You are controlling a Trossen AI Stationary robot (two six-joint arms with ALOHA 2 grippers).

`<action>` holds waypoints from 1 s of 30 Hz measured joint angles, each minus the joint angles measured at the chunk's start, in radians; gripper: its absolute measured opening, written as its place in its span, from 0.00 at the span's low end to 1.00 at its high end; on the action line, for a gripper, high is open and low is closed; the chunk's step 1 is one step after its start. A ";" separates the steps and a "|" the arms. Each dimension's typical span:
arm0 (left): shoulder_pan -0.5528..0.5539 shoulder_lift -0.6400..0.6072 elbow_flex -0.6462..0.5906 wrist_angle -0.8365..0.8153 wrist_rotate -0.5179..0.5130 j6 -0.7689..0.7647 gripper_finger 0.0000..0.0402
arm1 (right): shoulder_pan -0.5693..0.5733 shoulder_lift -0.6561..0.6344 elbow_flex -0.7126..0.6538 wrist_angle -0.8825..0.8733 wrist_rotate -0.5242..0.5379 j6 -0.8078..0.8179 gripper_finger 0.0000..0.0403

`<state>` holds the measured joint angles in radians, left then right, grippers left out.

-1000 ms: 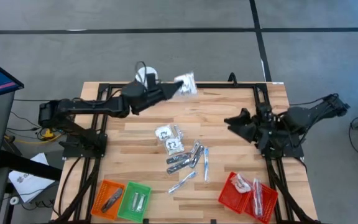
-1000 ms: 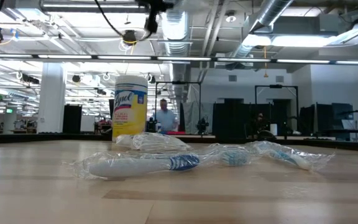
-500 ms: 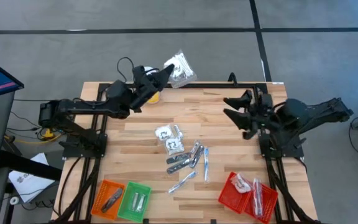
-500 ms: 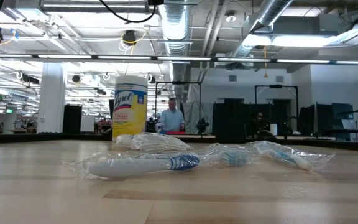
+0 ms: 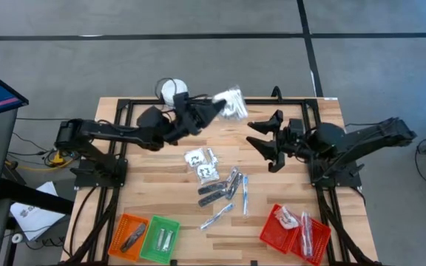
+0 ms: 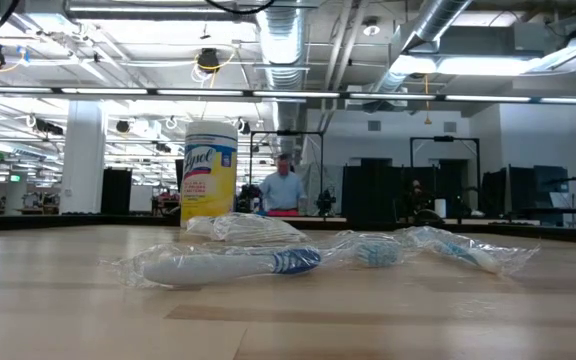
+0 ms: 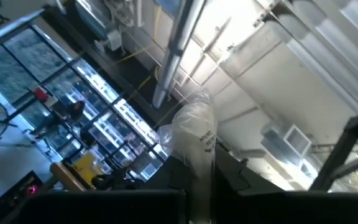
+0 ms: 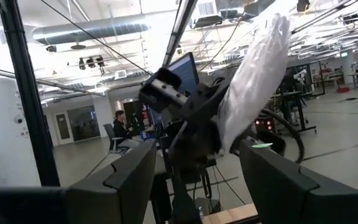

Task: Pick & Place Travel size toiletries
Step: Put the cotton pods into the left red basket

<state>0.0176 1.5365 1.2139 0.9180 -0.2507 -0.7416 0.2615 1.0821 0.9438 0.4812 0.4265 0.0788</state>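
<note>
High view: at the near left corner of the wooden counter [image 5: 272, 122] sit an orange basket [image 5: 129, 233] and a green basket [image 5: 161, 237], side by side, each with a few slim items inside. Farther back on the left, the left arm reaches across the far edge, its left claw [image 5: 214, 108] pinched tight on a clear plastic packet [image 5: 232, 105] with dark print, held up off the counter. Just behind that arm stands the yellow canister [image 5: 170, 89] with its white lid.

In the middle of the counter lies the loose pile of travel size toiletries [image 5: 217, 181]: two white square sachets [image 5: 202, 164] with black marks, then silvery wrapped sticks [image 5: 224, 186] fanned out toward the near edge.

To the right, the right claw [image 5: 261, 145] points toward the held packet with its fingers spread apart and nothing between them; it hangs just beside the packet without touching it. At the near right corner the red basket [image 5: 279, 235] holds several clear-wrapped items.

From the right wrist, the packet [image 8: 253, 78] hangs white and crumpled from the left claw [image 8: 213, 134] ahead. From the left wrist, the same packet [image 7: 194, 134] rises straight out of that claw against the ceiling.

At counter height, wrapped toothbrushes [image 6: 228, 262] lie in front of the canister [image 6: 209, 172], and a person [image 6: 284, 190] stands far back in the room.
</note>
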 joint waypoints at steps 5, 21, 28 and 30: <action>-0.013 0.037 0.046 0.007 0.043 0.030 0.03 | 0.007 0.021 0.017 -0.002 -0.001 0.000 0.56; -0.004 0.045 0.049 0.008 0.050 0.019 0.03 | -0.059 0.029 0.018 0.011 0.000 0.000 0.56; -0.004 0.045 0.049 0.003 0.049 0.019 0.04 | -0.071 0.037 0.019 0.029 0.001 0.076 0.56; -0.004 0.045 0.049 0.000 0.049 0.019 0.04 | -0.075 0.036 0.019 0.029 0.001 0.079 0.56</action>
<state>0.0139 1.5818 1.2633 0.9176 -0.2013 -0.7223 0.1867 1.1183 0.9627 0.5101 0.4271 0.1577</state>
